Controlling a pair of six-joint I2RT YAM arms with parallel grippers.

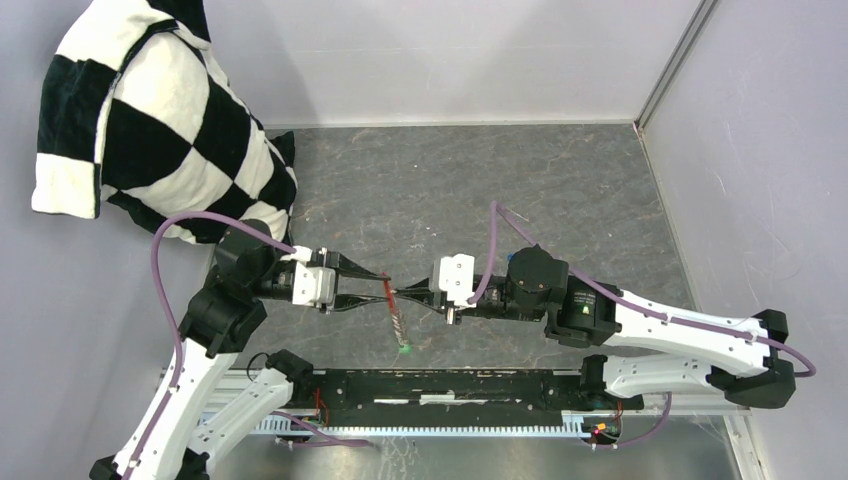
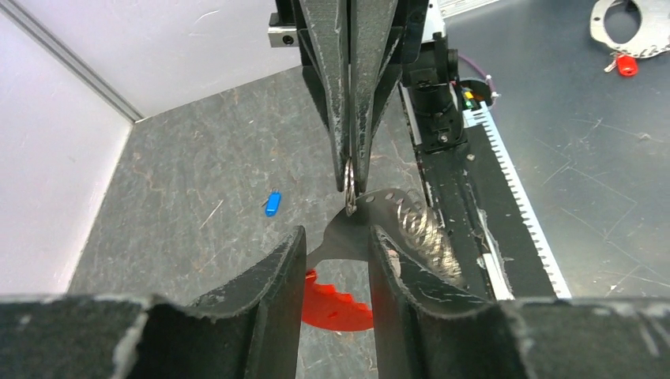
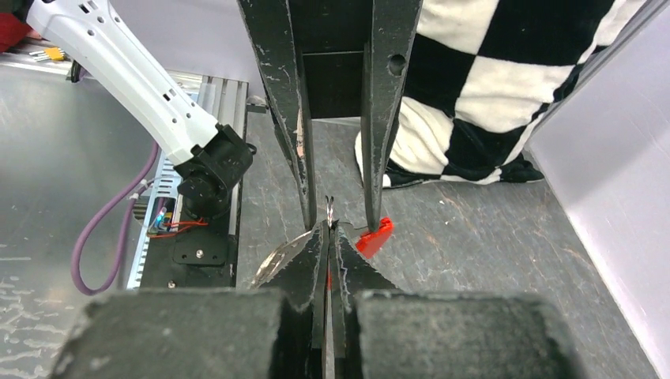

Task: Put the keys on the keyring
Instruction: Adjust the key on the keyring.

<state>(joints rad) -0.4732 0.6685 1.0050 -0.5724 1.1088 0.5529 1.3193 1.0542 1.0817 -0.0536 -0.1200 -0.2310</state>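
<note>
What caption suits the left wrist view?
Right gripper pinches the keyring while the left gripper straddles its red tag; blue key lies aside.

- Keyring (image 2: pixel 348 189): a small thin metal ring, held up off the table and standing on edge, pinched between the closed fingertips of the right gripper (image 2: pixel 350 175).
- Long red leaf-shaped plastic tag (image 1: pixel 391 298): it hangs from the ring, pointing toward the near edge.
- Short grey chain-like strap (image 2: pixel 411 225): it curves away from the ring beside the tag.
- Green key (image 1: pixel 404 348): tiny, with a green plastic head, just past the strap's lower end. Whether it is attached cannot be told.
- Blue key (image 2: pixel 272 203): tiny, with a blue plastic head, lying flat and alone on the grey tabletop (image 2: pixel 197 237), well apart from the ring.
</note>
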